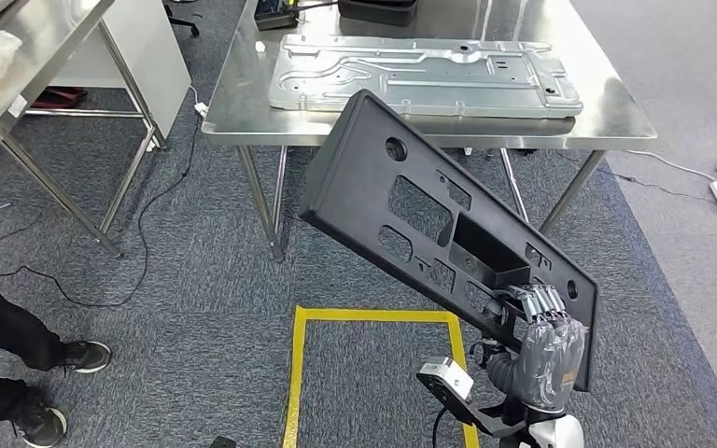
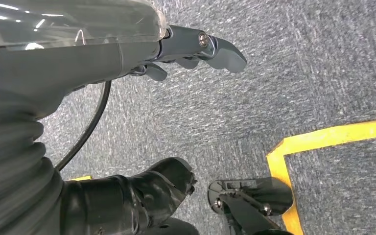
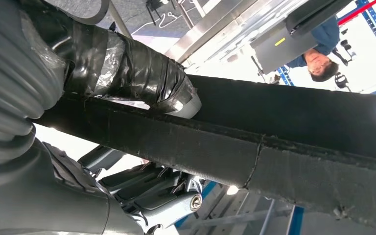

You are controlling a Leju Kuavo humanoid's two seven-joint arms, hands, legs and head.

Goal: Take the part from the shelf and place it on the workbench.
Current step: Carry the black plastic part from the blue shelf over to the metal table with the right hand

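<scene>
The part is a long black plastic panel (image 1: 411,210) with several cut-outs, tilted, its upper end overlapping the front edge of the steel workbench (image 1: 607,117) in the head view. My right hand (image 1: 541,341) grips its lower right end, fingers hooked through an opening. In the right wrist view the taped thumb (image 3: 127,73) presses on the panel's black edge (image 3: 284,152). My left hand (image 2: 196,49) hangs over the grey carpet, fingers loosely apart and holding nothing.
A silver stamped metal plate (image 1: 425,75) lies on the workbench. A second steel table (image 1: 47,56) stands at the left. A person's black shoes (image 1: 56,359) are at the left edge. Yellow floor tape (image 1: 373,317) marks a square; cables (image 1: 149,252) trail across the carpet.
</scene>
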